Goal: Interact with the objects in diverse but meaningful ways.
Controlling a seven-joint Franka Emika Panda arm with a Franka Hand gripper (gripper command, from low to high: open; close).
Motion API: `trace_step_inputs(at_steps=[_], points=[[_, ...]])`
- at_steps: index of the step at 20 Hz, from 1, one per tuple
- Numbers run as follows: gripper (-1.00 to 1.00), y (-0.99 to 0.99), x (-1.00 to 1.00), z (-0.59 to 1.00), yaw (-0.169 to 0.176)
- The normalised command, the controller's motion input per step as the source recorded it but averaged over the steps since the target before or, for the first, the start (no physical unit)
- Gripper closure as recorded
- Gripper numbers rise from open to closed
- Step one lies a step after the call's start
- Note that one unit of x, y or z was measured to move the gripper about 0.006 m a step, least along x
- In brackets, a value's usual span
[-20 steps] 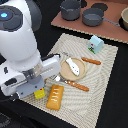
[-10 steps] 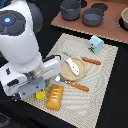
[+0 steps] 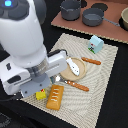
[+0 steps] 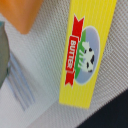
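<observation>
Claw state first: I cannot tell whether it is released or clenched, since the white arm's bulky wrist hides the fingers in the exterior view and the wrist view shows only one of them. That wrist hangs low over the near corner of the pale woven placemat, right above the yellow printed rectangular block, of which only a small corner peeks out beside it. Seen from the wrist, the same block lies flat on the mat (its label reads "BUTTER", with a red ribbon and a cow picture). Just beside it sits the orange bread-like block, also flat on the mat; whether the two touch is unclear. A white elongated paddle-like piece rests on the tan round plate mid-mat. Orange-handled cutlery lies near the plate. Toward the far corner stands a pale blue house-shaped carton, upright and well apart from the arm.
</observation>
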Motion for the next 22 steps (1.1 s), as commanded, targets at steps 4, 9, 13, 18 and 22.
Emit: trace_step_inputs(at_steps=[4,9,13,18,22], points=[[-1.0,0.55,0.57,0.66,-0.007],[-1.0,0.54,0.71,0.38,-0.014],[-1.0,0.37,0.69,0.1,-0.031],[-1.0,0.25,0.64,-0.01,-0.021],[-1.0,0.26,0.62,0.0,-0.02]])
